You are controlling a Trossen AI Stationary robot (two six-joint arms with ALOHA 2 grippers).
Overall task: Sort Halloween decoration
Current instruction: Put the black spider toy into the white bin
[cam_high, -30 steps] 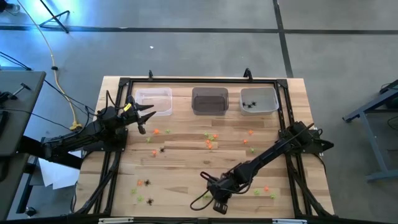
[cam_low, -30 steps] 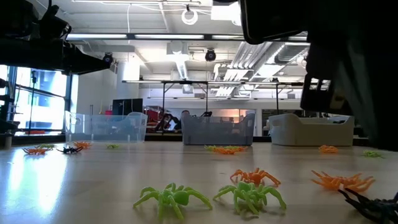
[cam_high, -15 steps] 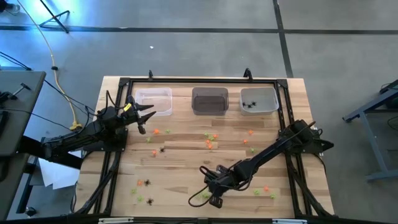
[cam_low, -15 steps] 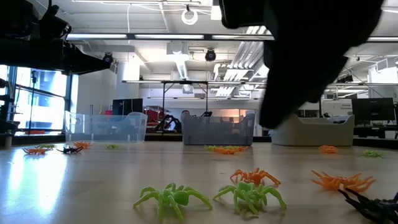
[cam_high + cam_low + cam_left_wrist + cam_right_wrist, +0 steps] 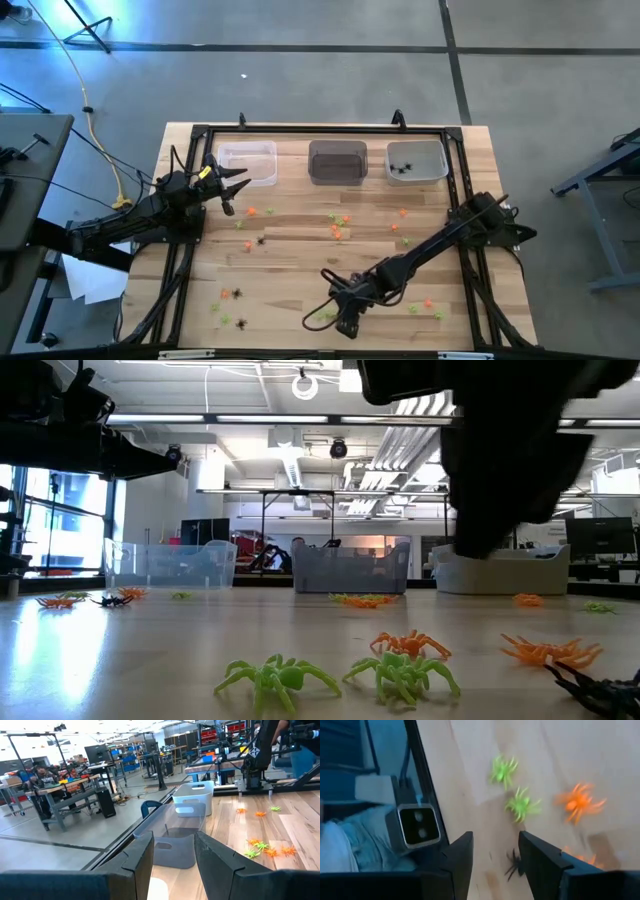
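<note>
- The Halloween decoration (image 5: 338,231) is tiny plastic spiders in orange, lime-green and black, strewn over the counter (image 5: 290,260) in front of the middle bin (image 5: 337,161).
- A few black spiders (image 5: 401,168) lie in the bin beside it.
- The right hand (image 5: 495,855), well in front of the middle bin, is spread and empty above a black spider (image 5: 513,864).
- The left hand (image 5: 173,857) hangs parted and empty near the far clear bin (image 5: 247,161).
</note>
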